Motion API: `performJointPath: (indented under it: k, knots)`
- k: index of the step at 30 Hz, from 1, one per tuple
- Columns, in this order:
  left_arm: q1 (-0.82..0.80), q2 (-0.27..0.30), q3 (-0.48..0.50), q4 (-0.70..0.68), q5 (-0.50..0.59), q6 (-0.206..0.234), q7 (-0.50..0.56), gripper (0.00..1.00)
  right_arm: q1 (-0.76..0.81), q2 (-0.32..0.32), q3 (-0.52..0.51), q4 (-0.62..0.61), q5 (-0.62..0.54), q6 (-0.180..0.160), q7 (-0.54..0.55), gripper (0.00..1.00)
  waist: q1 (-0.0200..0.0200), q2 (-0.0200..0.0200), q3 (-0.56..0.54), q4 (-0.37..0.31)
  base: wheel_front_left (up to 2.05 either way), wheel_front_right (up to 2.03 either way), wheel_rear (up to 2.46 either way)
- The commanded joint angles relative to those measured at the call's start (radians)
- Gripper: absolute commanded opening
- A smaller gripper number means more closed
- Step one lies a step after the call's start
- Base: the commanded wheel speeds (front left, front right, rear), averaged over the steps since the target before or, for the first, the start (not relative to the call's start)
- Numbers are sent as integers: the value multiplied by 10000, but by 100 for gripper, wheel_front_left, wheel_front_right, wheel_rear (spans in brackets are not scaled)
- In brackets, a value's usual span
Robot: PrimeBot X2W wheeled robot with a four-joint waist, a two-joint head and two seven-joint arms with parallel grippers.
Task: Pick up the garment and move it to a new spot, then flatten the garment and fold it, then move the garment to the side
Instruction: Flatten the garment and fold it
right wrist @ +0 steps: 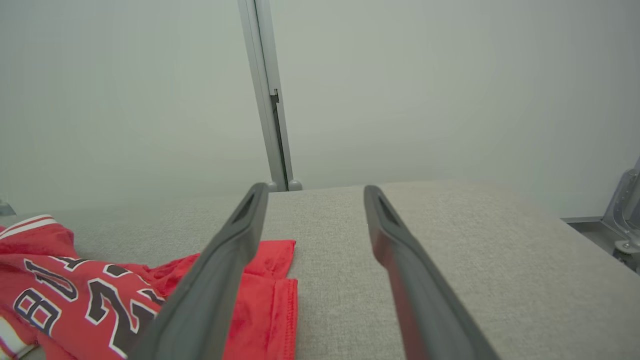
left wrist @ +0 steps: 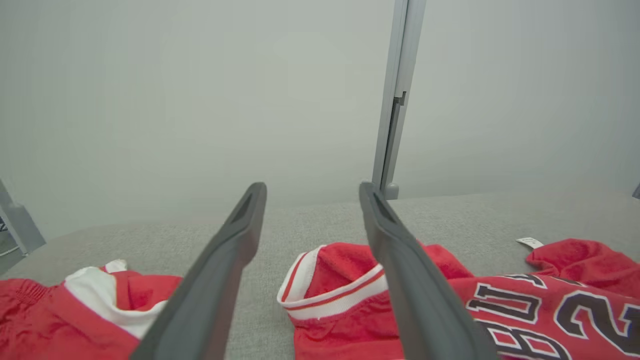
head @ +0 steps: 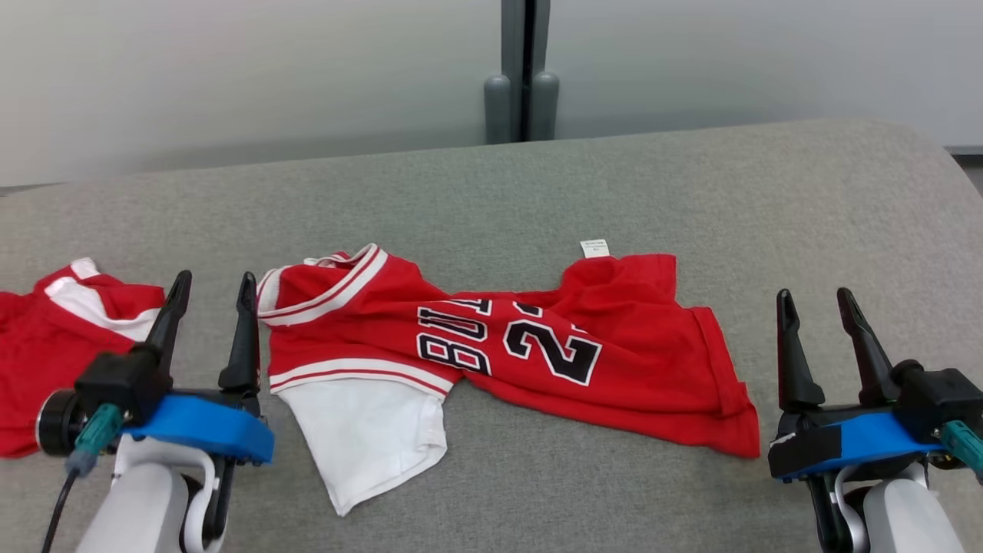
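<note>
The garment (head: 530, 353) is a red jersey with black and white lettering, white trim and a white sleeve, lying crumpled across the middle of the grey surface (head: 537, 192). Its collar end shows in the left wrist view (left wrist: 340, 295) and its hem end in the right wrist view (right wrist: 100, 300). My left gripper (head: 213, 296) stands open just left of the collar, with nothing between its fingers (left wrist: 220, 270). My right gripper (head: 815, 307) is open to the right of the hem, clear of the cloth.
A second red and white piece of clothing (head: 61, 346) lies at the left edge of the surface, behind my left gripper. A grey post (head: 524, 73) stands against the pale wall beyond the far edge. Bare grey fabric stretches behind the garment.
</note>
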State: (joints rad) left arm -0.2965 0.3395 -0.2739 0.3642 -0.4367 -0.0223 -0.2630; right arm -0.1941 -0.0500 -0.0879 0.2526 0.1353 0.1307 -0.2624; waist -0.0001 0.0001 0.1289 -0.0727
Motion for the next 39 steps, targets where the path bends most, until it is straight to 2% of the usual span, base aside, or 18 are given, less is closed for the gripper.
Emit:
performJointPath:
  k: [1, 4, 9, 16, 20, 29, 39]
  knots:
    - [221, -70, 158, -199, 145, 52, -23, 100, 93, -12, 17, 28, -68, 1, -35, 100, 1, -1, -28, 42, 0, 0, 0]
    - [928, -443, 949, -1116, 698, 92, -22, 100, 159, -12, 2, 92, -92, 1, -36, 100, 1, -1, -140, 195, 0, 0, 0]
    - [1880, -1157, 2015, -2246, 1494, -116, -22, 100, 206, -12, -37, 152, -119, 1, -36, 100, 1, -1, -246, 420, 0, 0, 0]
    - [2461, -1893, 2893, -2622, 2242, -562, -22, 100, -191, -19, 165, 716, -323, 1, -35, 100, 1, -1, -288, 621, 0, 0, 0]
    - [2389, -2129, 3148, -2663, 2514, -748, -23, 100, -916, -328, 634, 1317, -491, 1, 6, 100, 1, -1, -198, 683, 0, 0, 0]
    - [1986, -2447, 3324, -2596, 2808, -1017, -24, 100, -3115, -1232, 1936, 3082, -373, 1, 1669, 100, 1, -1, 232, 980, 0, 0, 0]
    - [1640, -2669, 3210, -2434, 2851, -1098, -23, 100, -4211, -2262, 3951, 5316, 512, 0, 3918, 100, 1, -1, 548, 1435, 0, 0, 0]
